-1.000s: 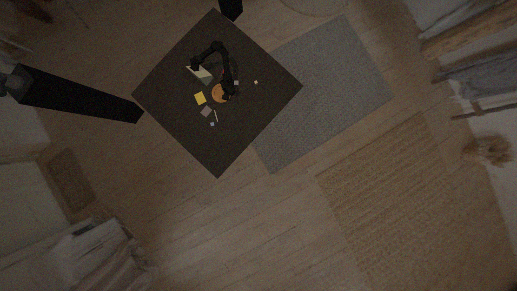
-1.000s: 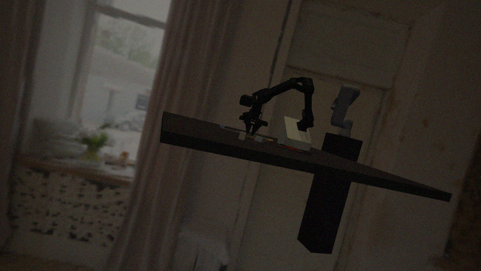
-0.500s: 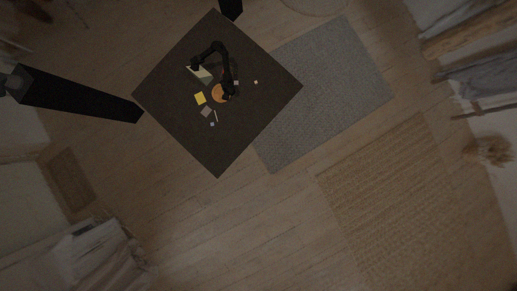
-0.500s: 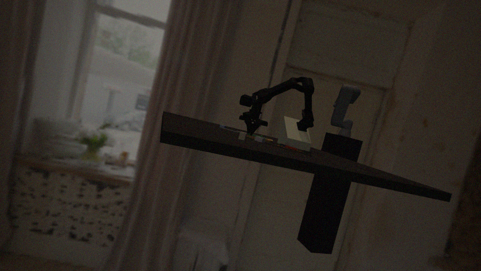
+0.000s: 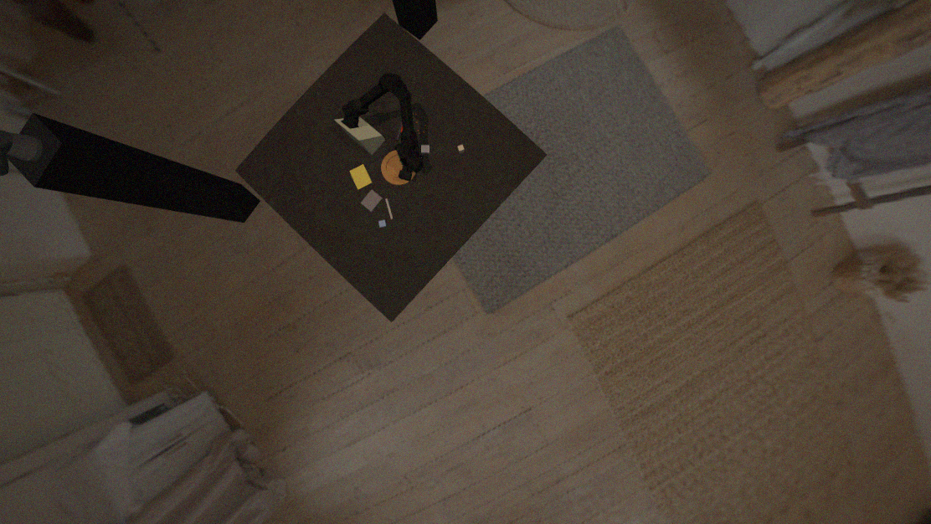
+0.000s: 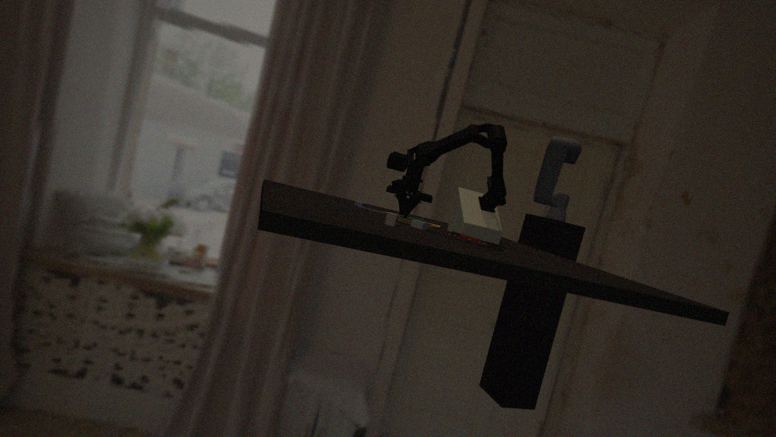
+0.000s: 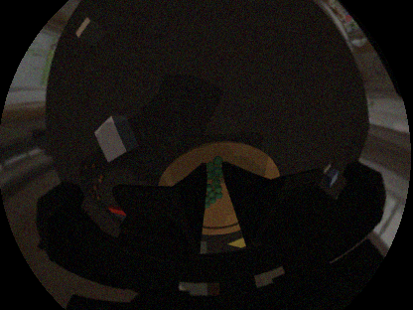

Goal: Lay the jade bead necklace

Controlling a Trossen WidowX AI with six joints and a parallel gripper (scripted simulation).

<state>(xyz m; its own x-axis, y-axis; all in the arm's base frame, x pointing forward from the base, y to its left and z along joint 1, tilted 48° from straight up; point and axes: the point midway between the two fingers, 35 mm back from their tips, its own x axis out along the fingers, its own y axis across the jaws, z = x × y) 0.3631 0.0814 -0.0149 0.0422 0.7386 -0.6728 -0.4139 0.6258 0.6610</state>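
The round bead board is an orange-tan disc on the dark table. The jade bead necklace shows in the wrist view as a short green strand over the board, between my fingers. My gripper is low over the board's right edge and is shut on the necklace. The rest of the necklace is hidden by the fingers. In the top and exterior views the necklace is too small to make out.
A yellow square, a grey square, a white stick and a small blue cube lie left of and below the board. Two small cubes lie to its right. A pale box stands by the arm's base.
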